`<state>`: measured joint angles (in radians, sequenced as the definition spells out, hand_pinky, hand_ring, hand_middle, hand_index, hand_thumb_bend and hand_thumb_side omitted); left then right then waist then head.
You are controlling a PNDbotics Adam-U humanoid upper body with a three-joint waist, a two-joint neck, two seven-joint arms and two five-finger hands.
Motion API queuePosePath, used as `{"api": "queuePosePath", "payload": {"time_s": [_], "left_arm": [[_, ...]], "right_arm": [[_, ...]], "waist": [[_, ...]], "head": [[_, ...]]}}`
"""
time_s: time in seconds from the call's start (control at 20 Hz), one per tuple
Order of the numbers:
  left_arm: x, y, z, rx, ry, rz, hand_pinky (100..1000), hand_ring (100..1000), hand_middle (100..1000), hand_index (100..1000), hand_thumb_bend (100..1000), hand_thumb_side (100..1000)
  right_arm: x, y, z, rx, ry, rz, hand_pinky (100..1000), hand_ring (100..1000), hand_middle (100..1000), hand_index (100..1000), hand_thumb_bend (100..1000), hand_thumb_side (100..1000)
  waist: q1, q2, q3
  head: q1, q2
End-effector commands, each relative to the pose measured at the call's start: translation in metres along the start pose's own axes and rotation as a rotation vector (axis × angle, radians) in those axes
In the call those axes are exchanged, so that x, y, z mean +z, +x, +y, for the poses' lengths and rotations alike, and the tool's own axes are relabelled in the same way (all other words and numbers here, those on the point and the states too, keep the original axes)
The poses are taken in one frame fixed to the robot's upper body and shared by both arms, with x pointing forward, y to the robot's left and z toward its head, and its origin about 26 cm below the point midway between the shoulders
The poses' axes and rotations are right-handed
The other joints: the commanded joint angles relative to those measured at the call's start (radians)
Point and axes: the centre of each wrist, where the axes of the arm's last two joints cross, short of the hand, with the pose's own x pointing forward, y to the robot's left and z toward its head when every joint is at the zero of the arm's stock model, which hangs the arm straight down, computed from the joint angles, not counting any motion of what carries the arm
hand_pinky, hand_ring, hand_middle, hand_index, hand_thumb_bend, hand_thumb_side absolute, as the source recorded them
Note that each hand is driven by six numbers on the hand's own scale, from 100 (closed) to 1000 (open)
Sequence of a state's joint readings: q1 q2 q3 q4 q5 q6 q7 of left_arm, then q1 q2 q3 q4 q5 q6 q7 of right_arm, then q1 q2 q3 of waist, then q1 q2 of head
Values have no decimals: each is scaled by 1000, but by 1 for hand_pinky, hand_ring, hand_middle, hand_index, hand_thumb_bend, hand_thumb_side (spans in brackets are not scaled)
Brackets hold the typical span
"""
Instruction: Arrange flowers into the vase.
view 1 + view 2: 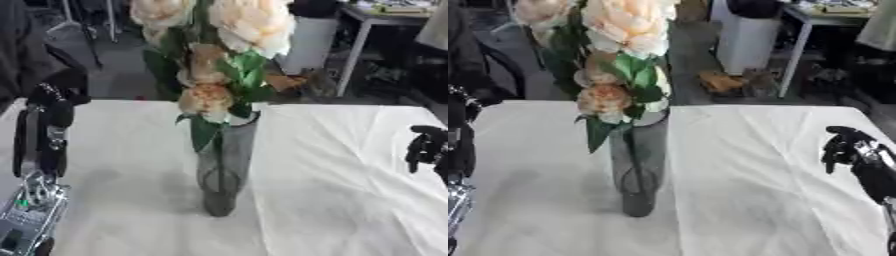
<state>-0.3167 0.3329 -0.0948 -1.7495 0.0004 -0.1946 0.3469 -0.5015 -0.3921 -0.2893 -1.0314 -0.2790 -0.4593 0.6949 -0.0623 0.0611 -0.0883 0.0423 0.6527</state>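
I see the vase [225, 165] standing upright on the white tablecloth [332, 165], a little left of centre in the frame. It is tall, narrow and grey, see-through enough that I can make out stems inside it. The flowers [232, 30] are already in it: large cream blooms at the top edge of the frame, smaller peach-brown ones [206, 97] lower down just above the rim, and green leaves [203, 131], one hanging over the rim on the left side.

My left hand [48, 127] shows at the left edge of the frame, well apart from the vase. Its dark fingers are raised above the wrist and hold nothing; I read it as open. The silver forearm [31, 210] runs down to the lower left corner.

My right hand [846, 147] shows at the right edge, mid-height, above the cloth and well apart from the vase. Its fingers are curled downward with nothing between them, so closed and empty.

Beyond the far edge of the table I see a grey floor and a table leg [352, 57] at the upper right.
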Motion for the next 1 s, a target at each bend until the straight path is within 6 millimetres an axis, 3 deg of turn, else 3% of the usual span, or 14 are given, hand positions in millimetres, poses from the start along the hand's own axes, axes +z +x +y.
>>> {"api": "queuePosePath", "payload": {"time_s": [0.05,0.4,1.0], "left_arm": [[-5,9,-2,1,-2,-64,695,843,599,786,1000,823],[-6,13,-5,5,10,-100,697,846,600,787,1000,821],[-5,13,-7,24,27,-119,697,848,598,787,1000,817]], "right_arm": [[-12,23,-18,102,79,-96,325,480,511,805,100,735],[-20,30,-22,113,79,-124,327,482,511,806,100,720],[-35,46,-24,120,79,-166,330,485,512,806,100,668]], "waist": [[3,0,1],[10,24,-8],[25,48,-2]], "head": [[-5,20],[-26,51],[-71,50]]}}
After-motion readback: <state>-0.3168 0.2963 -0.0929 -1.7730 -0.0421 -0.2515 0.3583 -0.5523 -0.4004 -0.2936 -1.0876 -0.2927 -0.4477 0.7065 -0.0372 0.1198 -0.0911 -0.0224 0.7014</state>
